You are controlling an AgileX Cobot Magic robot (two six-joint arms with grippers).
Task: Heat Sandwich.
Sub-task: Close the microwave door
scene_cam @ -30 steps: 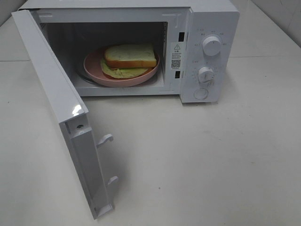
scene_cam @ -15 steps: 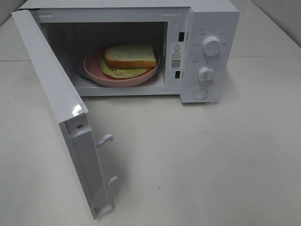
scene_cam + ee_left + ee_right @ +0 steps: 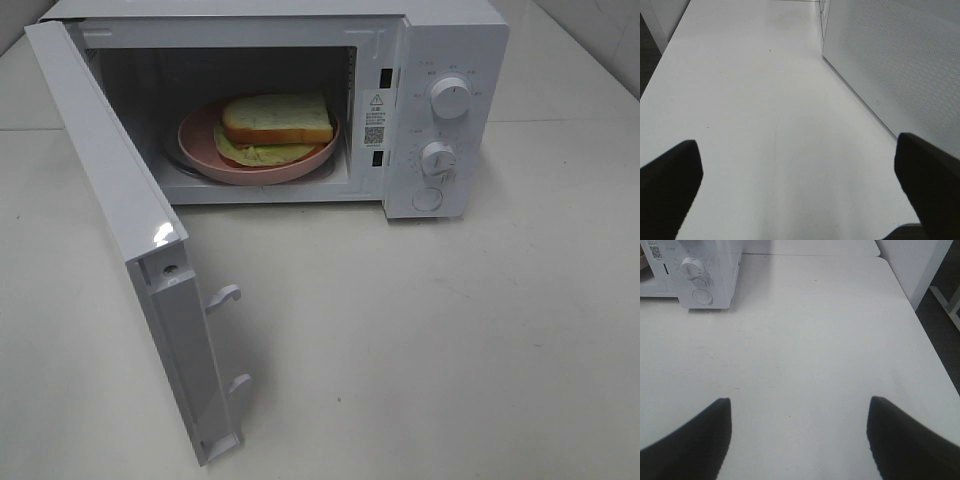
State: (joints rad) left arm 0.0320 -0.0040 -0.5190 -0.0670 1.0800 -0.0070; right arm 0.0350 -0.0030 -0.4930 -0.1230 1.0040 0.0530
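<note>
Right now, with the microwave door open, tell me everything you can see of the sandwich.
The sandwich is small and roughly square. It is made of pale, soft-looking bread slices with an orange-brown crust. The top slice sits slightly askew, so a greenish layer and the lower slice stick out at the front left. It lies flat and looks whole, and it is smaller than the pink plate under it. The plate is the only thing it touches. Both sit inside the white microwave, whose door stands wide open.

Pale, orange-crusted sandwich [image 3: 277,118], pink plate [image 3: 192,140], white microwave [image 3: 450,40], dot-patterned door [image 3: 890,60]
</note>
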